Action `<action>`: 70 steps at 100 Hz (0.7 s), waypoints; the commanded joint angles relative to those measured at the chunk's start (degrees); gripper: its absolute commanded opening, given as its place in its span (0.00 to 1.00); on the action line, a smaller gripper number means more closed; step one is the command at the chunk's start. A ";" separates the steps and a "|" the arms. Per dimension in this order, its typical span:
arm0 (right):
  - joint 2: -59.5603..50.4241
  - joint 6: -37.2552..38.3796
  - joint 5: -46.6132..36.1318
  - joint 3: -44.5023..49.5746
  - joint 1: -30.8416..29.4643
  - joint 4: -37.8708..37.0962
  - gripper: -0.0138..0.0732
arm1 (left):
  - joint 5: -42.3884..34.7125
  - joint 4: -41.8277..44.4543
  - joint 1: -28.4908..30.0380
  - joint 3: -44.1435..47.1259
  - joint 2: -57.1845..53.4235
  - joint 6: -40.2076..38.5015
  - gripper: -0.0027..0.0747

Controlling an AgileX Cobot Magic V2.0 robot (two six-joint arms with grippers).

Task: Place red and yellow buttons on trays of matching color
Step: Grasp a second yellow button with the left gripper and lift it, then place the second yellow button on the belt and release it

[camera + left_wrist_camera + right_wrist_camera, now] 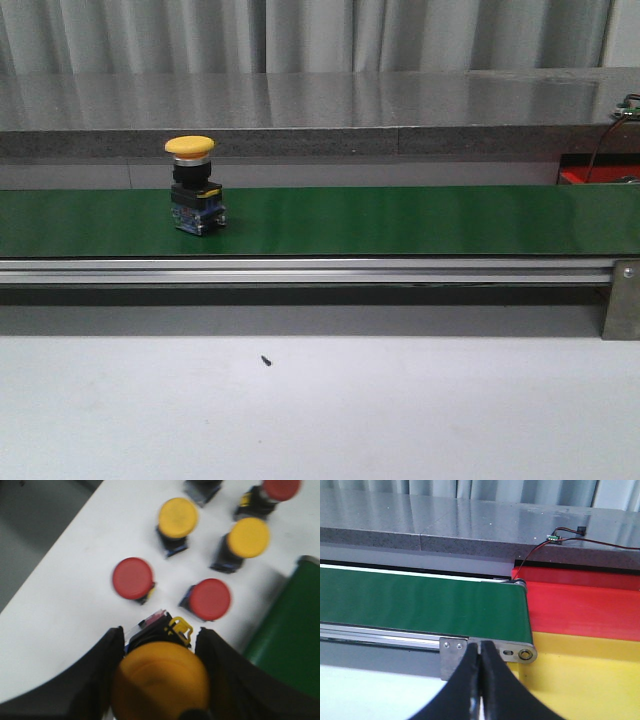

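Note:
In the left wrist view my left gripper [160, 652] is shut on a yellow button [160, 682], held above the white table. Below it stand two red buttons [132, 578] [210, 599], two yellow buttons [178, 518] [248, 537] and another red one [281, 488]. In the front view a yellow button [192, 186] stands upright on the left part of the green conveyor belt [400, 220]. My right gripper [481, 652] is shut and empty, in front of the belt's end. The red tray [580, 607] and yellow tray [580, 675] lie beside that end.
The belt's metal rail [300, 270] and end bracket [622, 300] run along the front. A grey stone ledge [320, 115] lies behind the belt. A red and black wire [545, 545] runs over the ledge above the red tray. The belt edge also shows in the left wrist view [295, 630].

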 commanded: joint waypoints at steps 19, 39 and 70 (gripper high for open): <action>-1.01 -0.07 -4.48 -1.09 -0.27 -0.51 0.08 | 1.07 -3.27 -11.50 -1.52 -4.53 1.64 0.17; -1.01 -0.07 -4.48 -1.09 -0.27 -0.51 0.08 | 0.23 -3.40 -18.47 -1.52 -1.67 1.64 0.17; -1.01 -0.07 -4.48 -1.09 -0.27 -0.51 0.08 | 0.85 -5.95 -22.14 -1.52 4.00 1.64 0.24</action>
